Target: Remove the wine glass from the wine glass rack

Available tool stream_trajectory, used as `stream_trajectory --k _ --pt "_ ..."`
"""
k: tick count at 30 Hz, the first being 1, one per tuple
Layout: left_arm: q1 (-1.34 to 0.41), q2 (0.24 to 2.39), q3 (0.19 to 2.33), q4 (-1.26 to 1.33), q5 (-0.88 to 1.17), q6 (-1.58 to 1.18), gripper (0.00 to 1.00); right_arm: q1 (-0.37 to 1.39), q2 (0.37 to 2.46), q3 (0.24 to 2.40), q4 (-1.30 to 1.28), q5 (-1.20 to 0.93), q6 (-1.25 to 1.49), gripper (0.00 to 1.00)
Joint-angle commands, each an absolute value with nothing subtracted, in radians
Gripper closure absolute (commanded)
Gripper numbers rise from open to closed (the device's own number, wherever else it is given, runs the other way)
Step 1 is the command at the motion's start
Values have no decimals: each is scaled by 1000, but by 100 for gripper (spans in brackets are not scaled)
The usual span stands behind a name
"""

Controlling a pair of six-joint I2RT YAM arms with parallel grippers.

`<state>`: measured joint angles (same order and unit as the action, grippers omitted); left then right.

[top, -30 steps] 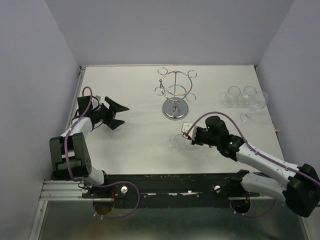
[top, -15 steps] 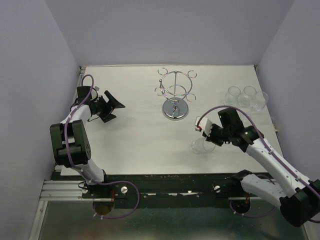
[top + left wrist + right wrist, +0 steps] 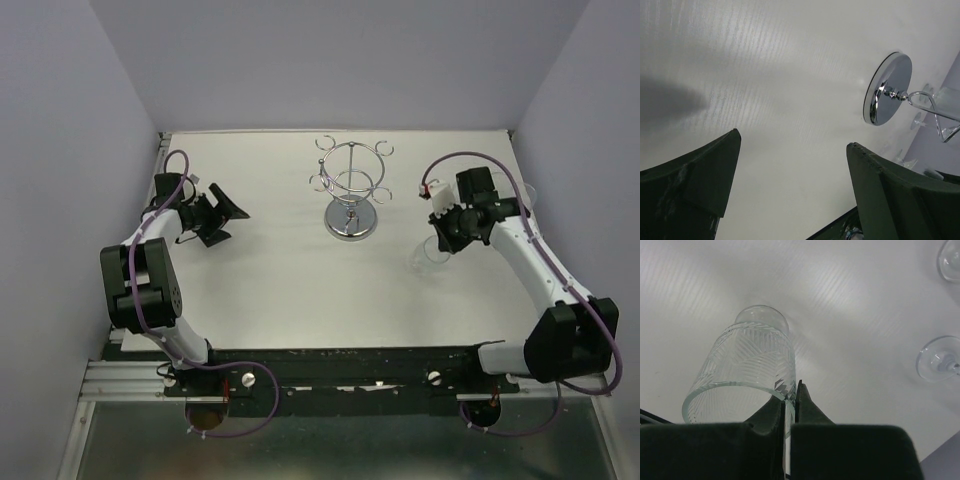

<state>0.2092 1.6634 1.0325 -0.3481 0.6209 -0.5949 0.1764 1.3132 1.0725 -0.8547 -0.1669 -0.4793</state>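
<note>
I'm swinging the wine glass (image 3: pixel 747 367) rightward, clear of the wine glass rack (image 3: pixel 351 195), my right hand (image 3: pixel 790 401) clamping its rim.

Top ext. cam: high, behind arm bases, looking down; whole table (image 3: pixel 280 290) covered. L wrist cam: held low, v. close to tabletop, aimed right; wine glass rack (image 3: pixel 888 88) base shared w/ top. R wrist cam: close-up, tilted down; wine glass (image 3: pixel 747 375) shared w/ top.
</note>
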Motion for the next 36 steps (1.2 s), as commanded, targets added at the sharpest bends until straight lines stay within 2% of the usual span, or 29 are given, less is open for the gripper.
stream_trajectory --k 1,13,36 --pt "216 1620 991 -319 607 -601 1 106 1413 1189 -940 -134 -423 99" --pt "215 1578 942 -296 597 -607 1 -20 1630 1377 -1040 -94 -425 99" --pt "227 1585 945 -284 588 -618 1 -117 1942 1666 -1063 31 -479 99"
